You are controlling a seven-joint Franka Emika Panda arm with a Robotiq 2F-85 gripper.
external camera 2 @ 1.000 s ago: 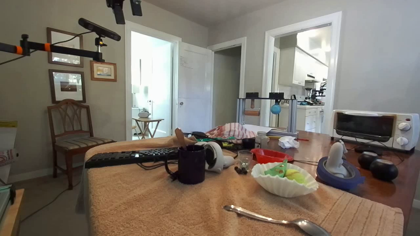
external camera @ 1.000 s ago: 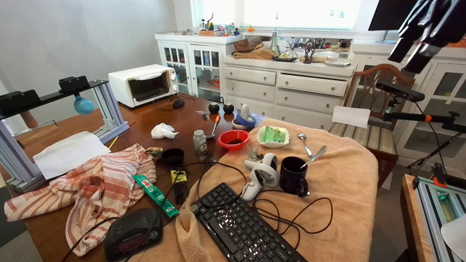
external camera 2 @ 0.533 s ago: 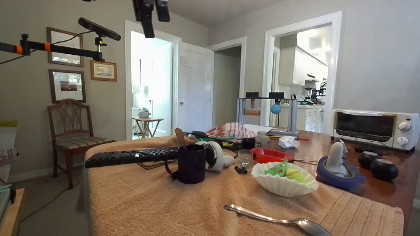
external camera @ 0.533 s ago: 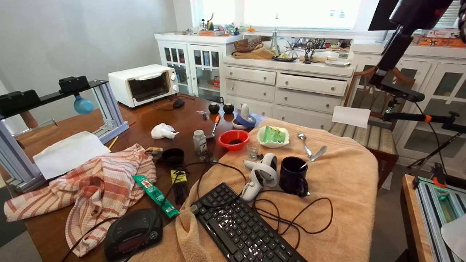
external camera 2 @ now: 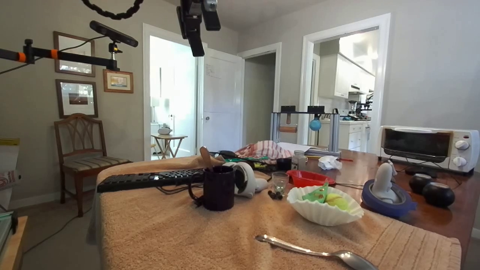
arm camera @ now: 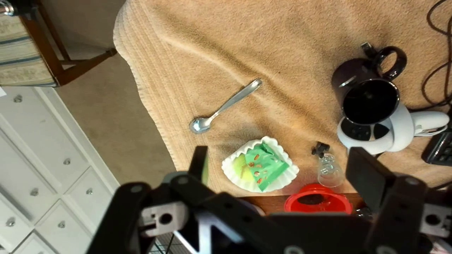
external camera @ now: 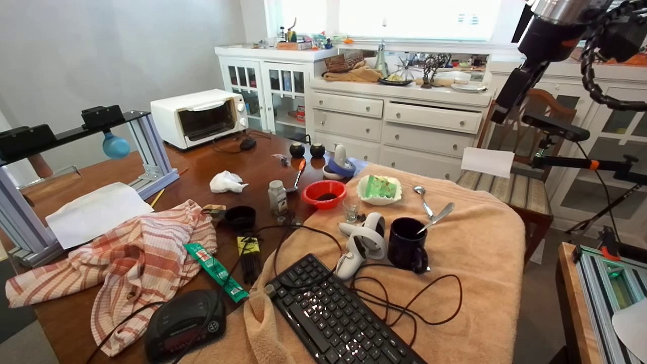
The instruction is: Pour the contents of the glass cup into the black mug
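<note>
Pouring seems unstarted; glass cup (external camera 2: 279, 182) upright, well in from the table's (external camera: 263, 169) edges; black mug (external camera 2: 219, 189) nearer an edge; hand (arm camera: 279, 157) spread, holding nothing; grasp, carry, pour remain.

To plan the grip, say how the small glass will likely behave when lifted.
The small glass looks smooth and shiny, so it may slip. Being see-through, it is likely brittle and could crack if squeezed. Upright on a rumpled towel, it might tip if nudged.
</note>
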